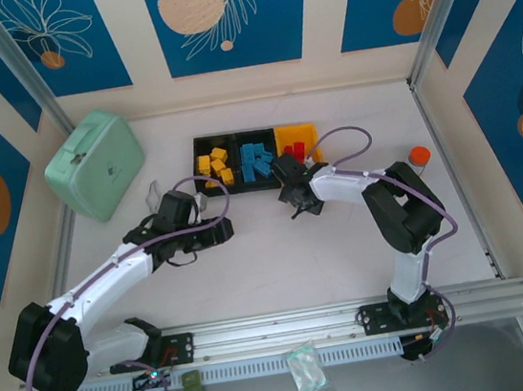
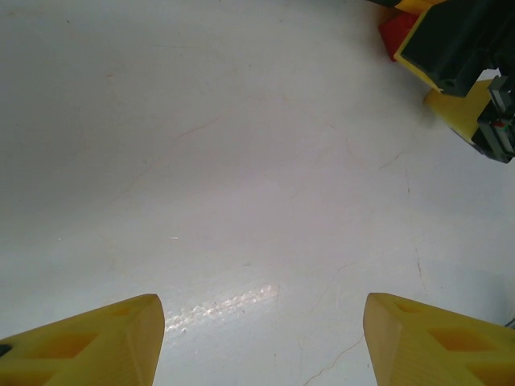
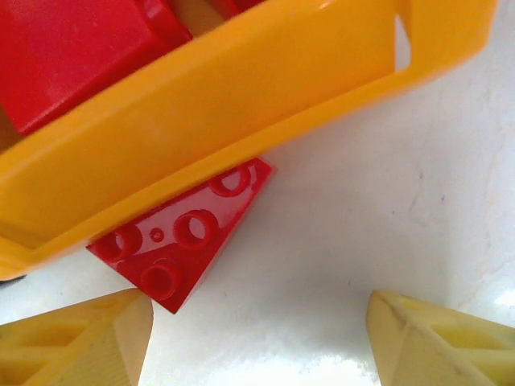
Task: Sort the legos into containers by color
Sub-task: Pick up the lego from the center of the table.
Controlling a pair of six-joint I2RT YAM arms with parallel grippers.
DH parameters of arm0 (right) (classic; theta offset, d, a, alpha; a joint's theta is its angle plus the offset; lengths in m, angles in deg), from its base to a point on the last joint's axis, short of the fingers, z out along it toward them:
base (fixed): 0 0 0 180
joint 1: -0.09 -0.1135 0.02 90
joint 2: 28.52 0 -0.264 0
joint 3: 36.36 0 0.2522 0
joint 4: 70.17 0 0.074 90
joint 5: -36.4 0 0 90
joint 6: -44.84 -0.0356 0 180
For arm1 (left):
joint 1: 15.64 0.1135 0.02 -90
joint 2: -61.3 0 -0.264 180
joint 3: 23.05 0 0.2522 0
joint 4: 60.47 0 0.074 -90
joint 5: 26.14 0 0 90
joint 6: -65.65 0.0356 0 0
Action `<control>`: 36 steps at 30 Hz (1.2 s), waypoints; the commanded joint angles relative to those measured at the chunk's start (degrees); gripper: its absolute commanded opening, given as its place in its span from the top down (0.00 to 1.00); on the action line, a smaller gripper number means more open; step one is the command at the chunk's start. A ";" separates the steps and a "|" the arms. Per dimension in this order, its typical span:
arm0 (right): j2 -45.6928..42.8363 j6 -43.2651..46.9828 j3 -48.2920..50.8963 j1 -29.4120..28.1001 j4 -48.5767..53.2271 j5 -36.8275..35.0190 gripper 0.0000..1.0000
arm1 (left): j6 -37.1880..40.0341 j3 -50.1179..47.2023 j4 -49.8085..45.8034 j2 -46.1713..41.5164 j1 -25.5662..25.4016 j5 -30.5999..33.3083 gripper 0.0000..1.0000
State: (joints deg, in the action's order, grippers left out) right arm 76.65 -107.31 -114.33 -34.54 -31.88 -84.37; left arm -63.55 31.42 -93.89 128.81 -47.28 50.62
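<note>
Three joined containers stand at the back: a black bin [image 1: 199, 147] with yellow legos [image 1: 214, 163], a black bin [image 1: 238, 142] with blue legos [image 1: 257, 160], and a yellow bin [image 1: 282, 136] with red legos [image 1: 296, 148]. One red lego [image 3: 181, 237] lies on the table, studs up, tucked against the yellow bin's outer wall [image 3: 241, 112]. My right gripper [image 3: 257, 338] hovers open just in front of it, the brick close to its left fingertip [image 3: 88, 338]. It stands below the yellow bin [image 1: 300, 208]. My left gripper [image 2: 261, 342] is open over bare table [image 1: 222, 228].
A mint-green case [image 1: 96, 165] sits at the back left and an orange-capped bottle [image 1: 419, 157] at the right wall. A small plastic bag [image 1: 305, 368] lies past the near rail. White table [image 1: 270, 262] stretches between the arms.
</note>
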 commanded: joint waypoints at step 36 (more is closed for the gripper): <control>8.71 5.60 -8.60 2.20 0.51 -2.06 0.34 | -1.12 -1.77 0.08 -1.23 -0.60 0.84 0.34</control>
State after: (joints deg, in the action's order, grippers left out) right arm 83.47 -102.09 -122.50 -33.52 -28.21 -86.25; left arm -64.53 30.07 -93.52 127.72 -47.30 50.82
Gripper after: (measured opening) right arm 0.679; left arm 0.662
